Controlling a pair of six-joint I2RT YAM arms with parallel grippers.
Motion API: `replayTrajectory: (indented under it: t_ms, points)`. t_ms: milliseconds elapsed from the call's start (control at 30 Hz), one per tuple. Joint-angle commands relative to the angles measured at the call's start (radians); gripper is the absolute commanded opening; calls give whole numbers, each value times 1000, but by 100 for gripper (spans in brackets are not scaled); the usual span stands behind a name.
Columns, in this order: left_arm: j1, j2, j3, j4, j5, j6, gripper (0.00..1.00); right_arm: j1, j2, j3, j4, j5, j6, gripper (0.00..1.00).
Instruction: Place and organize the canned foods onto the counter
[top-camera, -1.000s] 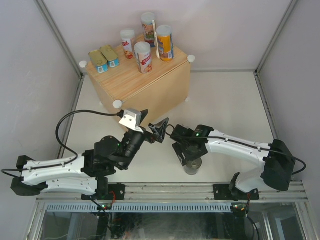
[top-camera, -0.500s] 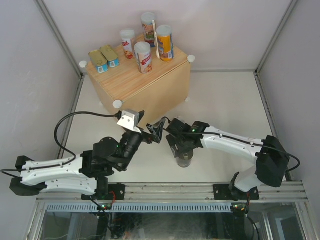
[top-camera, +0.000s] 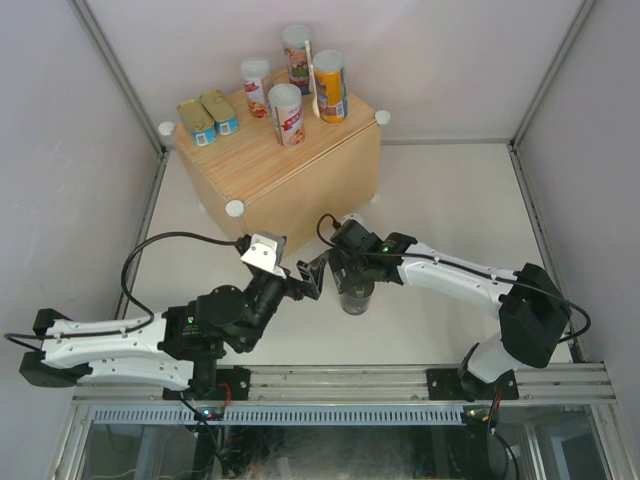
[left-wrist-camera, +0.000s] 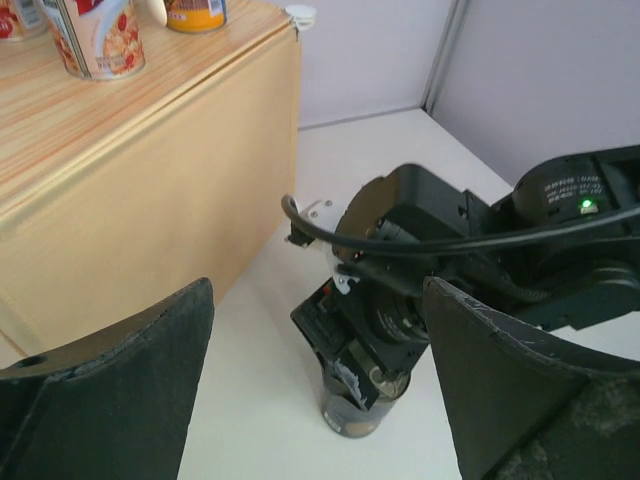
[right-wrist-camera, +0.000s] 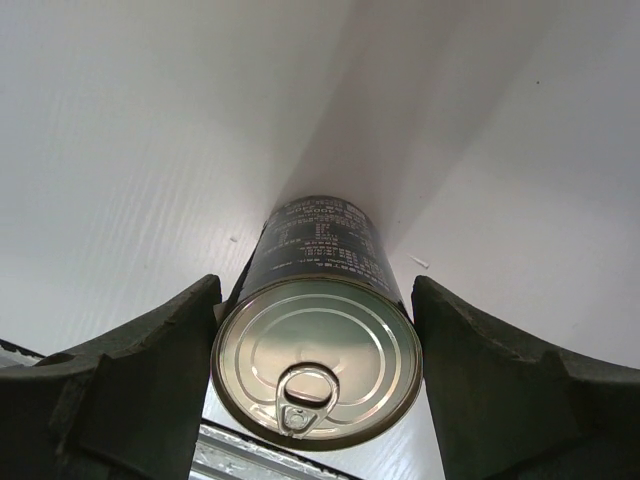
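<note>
The short dark can (top-camera: 355, 298) is upright on the white table in front of the counter (top-camera: 300, 175). It also shows in the right wrist view (right-wrist-camera: 318, 340) and the left wrist view (left-wrist-camera: 362, 412). My right gripper (top-camera: 350, 285) (right-wrist-camera: 315, 290) is shut on it, with a finger on each side. My left gripper (top-camera: 312, 275) (left-wrist-camera: 318, 290) is open and empty, just left of the can and facing it. On the counter stand two flat gold-topped tins (top-camera: 208, 118), two red-white tall cans (top-camera: 287, 115), a darker multi-coloured can and an orange can (top-camera: 330, 87).
The counter's front wall (left-wrist-camera: 130, 210) rises close behind both grippers. White knobs (top-camera: 235, 208) mark its corners. The right arm's black cable (left-wrist-camera: 400, 245) loops above the can. Grey walls enclose the table, and a metal rail (top-camera: 340, 385) runs along the near edge.
My right gripper has moved left and away from the rail toward the counter, taking the dark can with it. My left gripper has drawn back slightly and stays open.
</note>
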Motion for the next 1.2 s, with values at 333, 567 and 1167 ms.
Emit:
replayTrajectory:
  t_ms: [333,567,1167]
  points:
    - [-12,-52,-72,-73,-16,-148,92,-8,-149,-59,183,-60,-3,75]
    - [-13,-36,-64,-97,-8,-168,92,-14,-102,-59,206,-78,1,76]
    - [-17,-7,-153,-74,253,-186,96,-172,-545,-239,223,-40,99,100]
